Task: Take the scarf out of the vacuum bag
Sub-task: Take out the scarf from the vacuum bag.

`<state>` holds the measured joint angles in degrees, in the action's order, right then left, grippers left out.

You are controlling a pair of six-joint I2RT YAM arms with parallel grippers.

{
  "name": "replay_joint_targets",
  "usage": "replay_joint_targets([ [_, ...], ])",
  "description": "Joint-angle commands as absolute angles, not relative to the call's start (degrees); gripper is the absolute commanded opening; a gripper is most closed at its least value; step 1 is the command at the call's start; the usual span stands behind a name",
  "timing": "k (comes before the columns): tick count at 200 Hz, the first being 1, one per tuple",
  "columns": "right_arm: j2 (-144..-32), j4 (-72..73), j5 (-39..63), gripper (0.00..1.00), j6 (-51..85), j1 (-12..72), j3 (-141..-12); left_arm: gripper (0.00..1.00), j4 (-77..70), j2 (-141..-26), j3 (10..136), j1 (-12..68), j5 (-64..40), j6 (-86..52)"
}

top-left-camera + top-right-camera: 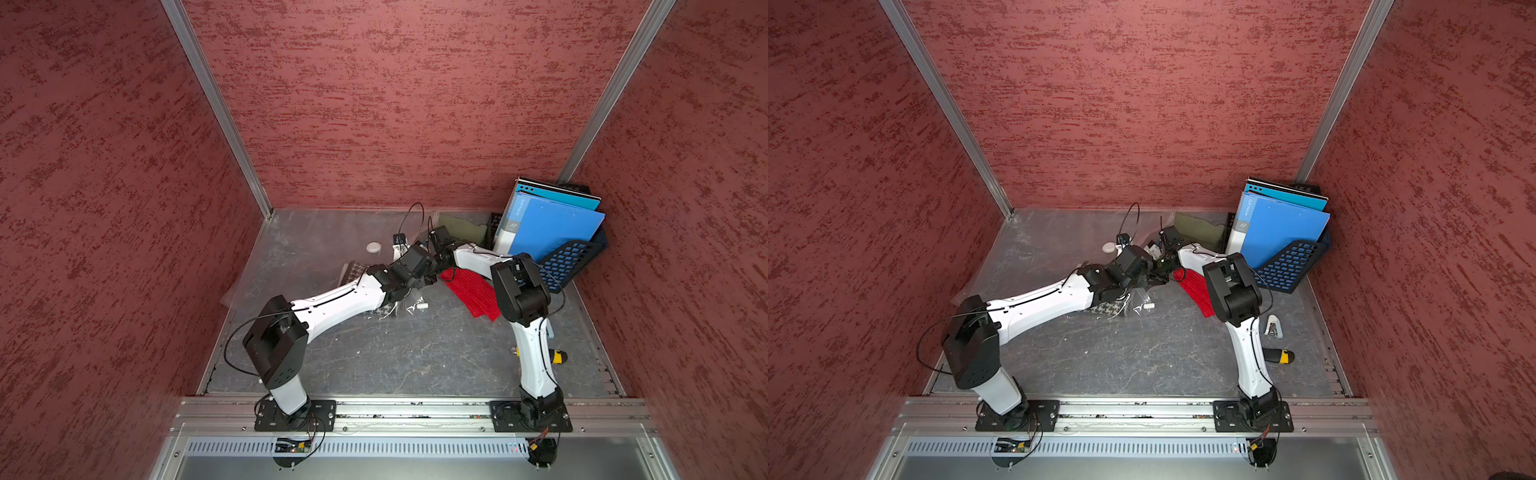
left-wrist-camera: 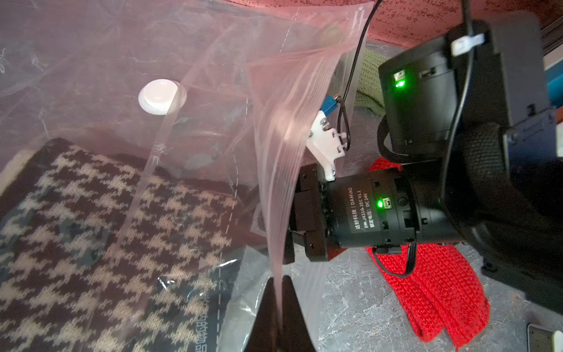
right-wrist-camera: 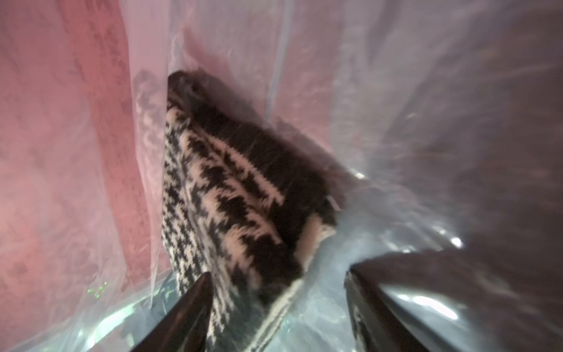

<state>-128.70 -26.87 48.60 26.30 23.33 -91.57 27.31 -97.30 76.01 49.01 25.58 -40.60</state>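
The vacuum bag [image 2: 213,61] is clear plastic with a round white valve cap [image 2: 158,97], which also shows in both top views [image 1: 373,247] [image 1: 1108,248]. Inside it lies the scarf [image 2: 91,228], a black and beige houndstooth knit. My left gripper [image 2: 281,292] is shut on the bag's upper sheet near its mouth and holds it lifted. Reaching in through that mouth, my right gripper [image 3: 278,271] is open inside the bag. A folded corner of the scarf [image 3: 228,198] lies between its fingers [image 3: 195,301]. In the top views both wrists meet over the bag's mouth, and the jaws are hidden.
A red knitted cloth [image 1: 473,295] lies on the table right of the bag, a green one [image 1: 461,230] at the back. Blue folders [image 1: 548,224] lean in a dark blue basket [image 1: 569,257] in the back right corner. A stapler [image 1: 1273,326] and a yellow-handled tool [image 1: 1281,356] lie by the right arm. A small white clip [image 1: 423,306] sits on the bag's edge.
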Motion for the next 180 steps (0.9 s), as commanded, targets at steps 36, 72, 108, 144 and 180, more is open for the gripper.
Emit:
replay_joint_targets([
  [36,-132.0,-26.0,51.9,0.83,26.8,23.5,-91.4,0.00,26.0,-97.1,76.8,48.7,26.6,-39.8],
  [72,-134.0,-25.6,52.9,0.82,27.3,25.2,-92.2,0.00,26.0,-96.5,76.3,48.3,27.0,-40.0],
  [108,-136.6,-20.2,53.7,0.75,31.2,27.4,-91.7,0.00,26.3,-95.4,75.8,47.8,27.0,-40.3],
  [144,-137.1,-11.5,54.9,0.12,37.0,27.8,-88.9,0.00,26.9,-94.6,75.6,47.6,27.2,-40.4],
  [180,-130.4,0.5,49.7,0.00,42.4,26.4,-80.9,0.00,27.7,-94.3,76.2,47.7,27.6,-39.9],
])
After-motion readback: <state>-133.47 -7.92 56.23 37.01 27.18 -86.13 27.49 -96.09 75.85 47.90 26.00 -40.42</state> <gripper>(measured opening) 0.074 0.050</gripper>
